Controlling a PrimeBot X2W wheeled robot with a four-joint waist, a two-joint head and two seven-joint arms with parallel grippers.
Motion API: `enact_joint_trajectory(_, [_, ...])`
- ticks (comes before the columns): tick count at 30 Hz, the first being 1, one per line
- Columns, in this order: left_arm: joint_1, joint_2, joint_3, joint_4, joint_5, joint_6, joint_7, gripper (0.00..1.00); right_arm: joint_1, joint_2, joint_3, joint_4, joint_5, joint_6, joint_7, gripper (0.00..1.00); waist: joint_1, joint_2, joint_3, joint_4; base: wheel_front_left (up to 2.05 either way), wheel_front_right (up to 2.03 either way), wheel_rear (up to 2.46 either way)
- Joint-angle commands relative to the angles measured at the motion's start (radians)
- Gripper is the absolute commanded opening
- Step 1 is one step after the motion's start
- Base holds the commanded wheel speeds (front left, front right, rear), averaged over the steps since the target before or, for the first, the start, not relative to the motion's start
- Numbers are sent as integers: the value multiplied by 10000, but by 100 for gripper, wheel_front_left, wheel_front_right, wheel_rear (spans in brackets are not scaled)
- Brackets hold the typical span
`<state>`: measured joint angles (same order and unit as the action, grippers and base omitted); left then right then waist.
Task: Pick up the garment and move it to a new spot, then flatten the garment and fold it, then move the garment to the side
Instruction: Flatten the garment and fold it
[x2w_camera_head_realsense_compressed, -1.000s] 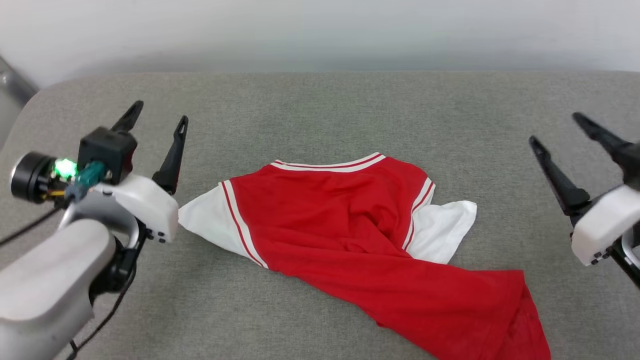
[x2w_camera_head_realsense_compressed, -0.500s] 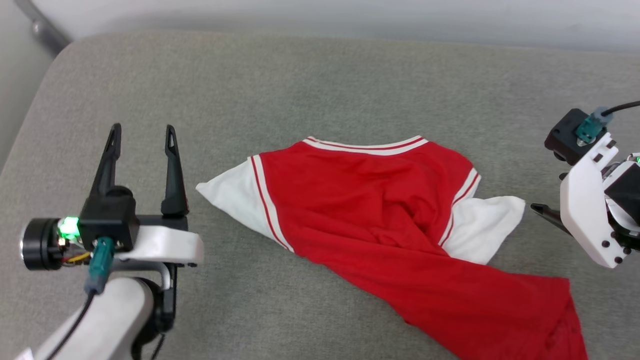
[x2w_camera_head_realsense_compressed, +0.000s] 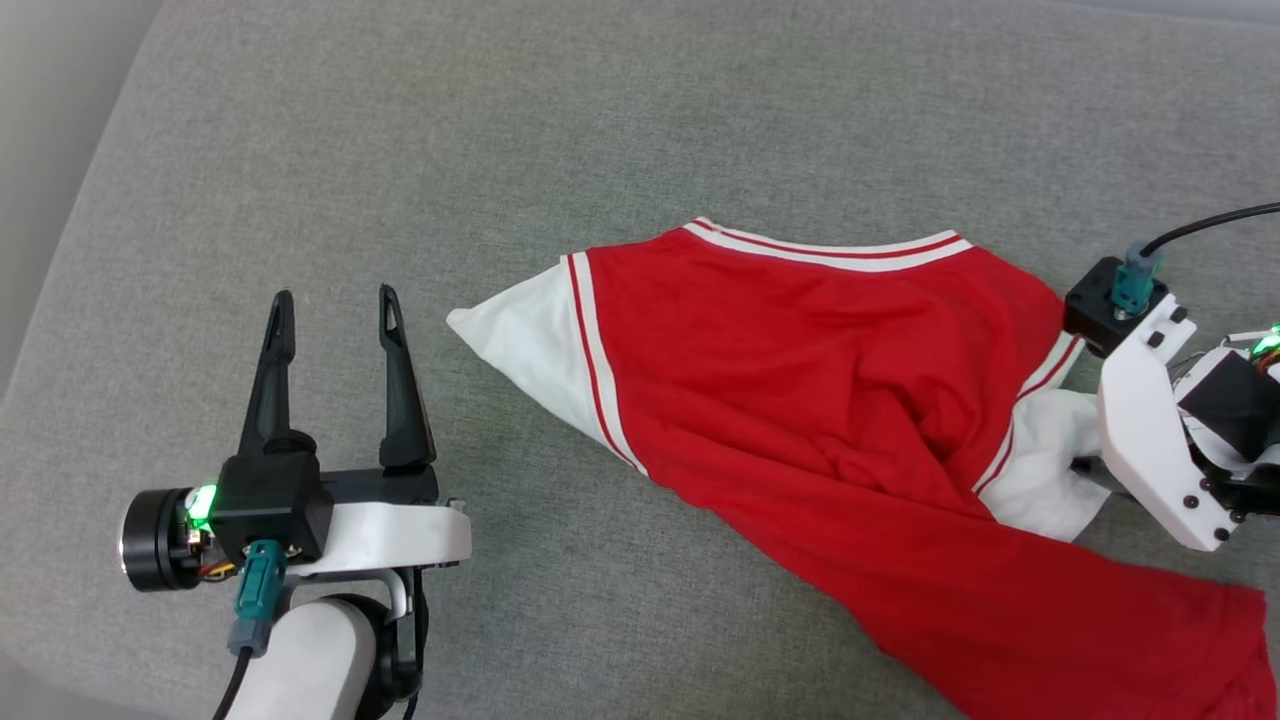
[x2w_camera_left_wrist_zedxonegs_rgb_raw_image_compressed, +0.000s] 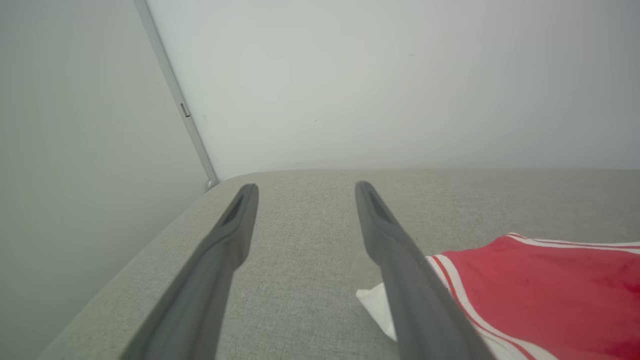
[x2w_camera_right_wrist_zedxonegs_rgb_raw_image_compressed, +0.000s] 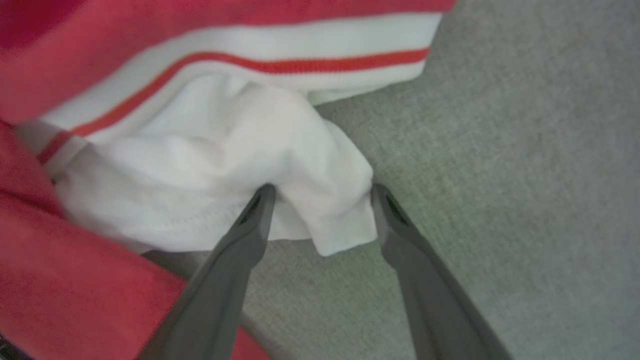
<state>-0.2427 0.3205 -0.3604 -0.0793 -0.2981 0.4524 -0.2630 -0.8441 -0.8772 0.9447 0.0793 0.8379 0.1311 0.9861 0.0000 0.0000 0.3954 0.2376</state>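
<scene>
Garment (x2w_camera_head_realsense_compressed: 800, 380) crumpled | right claw (x2w_camera_right_wrist_zedxonegs_rgb_raw_image_compressed: 322, 189) come down, spread wide astride white sleeve (x2w_camera_right_wrist_zedxonegs_rgb_raw_image_compressed: 225, 165) | left claw (x2w_camera_head_realsense_compressed: 335, 305) spread, empty

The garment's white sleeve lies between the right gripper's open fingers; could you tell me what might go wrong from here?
1. The right gripper brackets only a bunched corner of the white sleeve; closing may pinch a thin fold that slips.
2. The garment lies twisted, its body trailing off the head view's lower right; a lift by one sleeve could twist it further.
3. The left gripper stands open, apart from the other sleeve, giving no support.
</scene>
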Motion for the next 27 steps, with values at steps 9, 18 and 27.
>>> enact_joint_trajectory(9, [559,-1040,1279,288,1024,-1209,-24,100,-93,37,760,534,503,-7,-958,0,0,0,-70,-57,0,0,0])
enact_joint_trajectory(18, [981,-1539,2149,412,1753,-2054,-25,100,-769,-1294,-199,845,995,-10,-2508,0,0,0,-763,-778,0,0,0])
enact_joint_trajectory(27, [901,-1834,2527,404,2094,-2550,-25,100,262,-1862,-1267,3113,1450,-9,-2924,0,0,0,-350,-1017,0,0,0])
